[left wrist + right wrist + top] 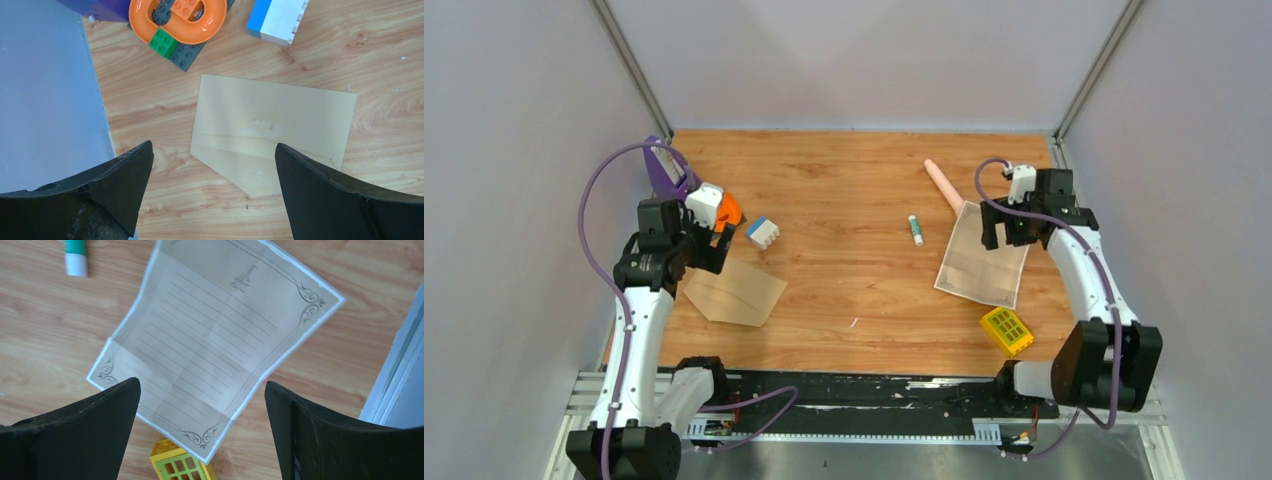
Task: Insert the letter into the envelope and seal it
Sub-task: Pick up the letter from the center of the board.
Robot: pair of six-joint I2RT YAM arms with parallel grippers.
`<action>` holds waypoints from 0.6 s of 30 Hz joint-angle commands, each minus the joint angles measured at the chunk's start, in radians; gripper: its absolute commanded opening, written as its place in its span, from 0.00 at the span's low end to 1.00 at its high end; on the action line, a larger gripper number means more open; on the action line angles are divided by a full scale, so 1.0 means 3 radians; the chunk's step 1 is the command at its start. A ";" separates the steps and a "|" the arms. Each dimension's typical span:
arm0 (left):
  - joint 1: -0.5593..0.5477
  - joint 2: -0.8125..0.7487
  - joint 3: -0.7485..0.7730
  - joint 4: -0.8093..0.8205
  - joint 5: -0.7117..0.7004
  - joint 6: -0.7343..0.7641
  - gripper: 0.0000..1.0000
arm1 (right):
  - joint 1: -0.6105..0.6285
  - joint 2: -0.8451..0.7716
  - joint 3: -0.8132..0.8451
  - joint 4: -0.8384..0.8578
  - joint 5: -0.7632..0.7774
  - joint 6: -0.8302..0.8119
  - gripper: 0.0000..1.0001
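While both claws hang spread and empty, right gripper [201, 395] over the letter [215, 335] at 3 o'clock, left gripper [214, 160] over the envelope [272, 120] at 9 o'clock, best pinch the letter's free edge squarely; envelope flap tip hidden behind a finger [325, 200], pocket mouth hard to make out.

A finger [325, 200] is hiding part of the envelope [270, 115] flap from you; glue stick [76, 257] is running off the top edge, yellow block [180, 467] off the bottom, letter [210, 340] top getting clipped.
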State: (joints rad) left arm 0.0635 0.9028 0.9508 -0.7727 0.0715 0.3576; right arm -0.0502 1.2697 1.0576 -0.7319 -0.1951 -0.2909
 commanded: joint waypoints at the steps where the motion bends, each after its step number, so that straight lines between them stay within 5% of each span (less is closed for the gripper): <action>1: 0.0026 -0.0085 -0.0022 0.0055 0.0091 -0.0010 1.00 | -0.0461 0.0307 0.0186 0.0111 -0.0095 -0.0073 0.97; 18: 0.0023 -0.0058 -0.0045 0.0101 0.0190 -0.0065 1.00 | -0.1341 0.1332 0.0534 0.0232 -0.0783 -0.0191 0.86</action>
State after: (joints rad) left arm 0.0635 0.8902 0.9405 -0.7719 0.1005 0.3519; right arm -0.4141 1.6356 1.1629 -0.6983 -0.3431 -0.3248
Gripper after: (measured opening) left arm 1.000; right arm 0.872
